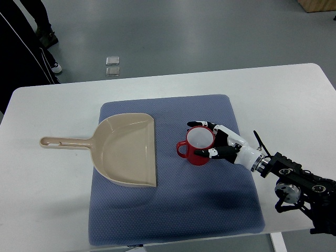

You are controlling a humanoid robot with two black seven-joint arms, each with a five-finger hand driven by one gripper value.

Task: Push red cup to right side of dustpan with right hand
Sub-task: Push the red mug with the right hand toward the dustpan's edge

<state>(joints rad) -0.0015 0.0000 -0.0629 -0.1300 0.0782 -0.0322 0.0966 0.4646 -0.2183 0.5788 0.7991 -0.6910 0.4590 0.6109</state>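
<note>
One red cup [197, 147], upright on the blue mat [173, 210], just right of the dustpan's open mouth with a strip of bare mat between them. White inside, apparently empty; handle pointing left, toward the dustpan.

One dustpan [126, 152], beige plastic, lying flat on the left half of the mat, its long handle reaching left over the white surface [47, 210].

One right hand [212, 140], arm entering from the lower right. Fingers curled about the cup's right side, one over the far rim and one against the near wall, so the hand cradles the cup. Whether it truly clamps the cup or only rests against it cannot be told from above.

Left hand: not in view.

One person, partly seen at the upper left corner in dark clothing and shoes, standing on the floor beyond the surface.

Handling, as judged: the cup looks rigid and smooth, likely ceramic or hard plastic, light when empty, breakable if toppled. The textured mat should give some drag, so a push applied high near the rim risks tipping it. Contact low on the wall, opposite the direction of travel, looks safest. The handle is a poor place to push, since it would spin the cup.
</note>
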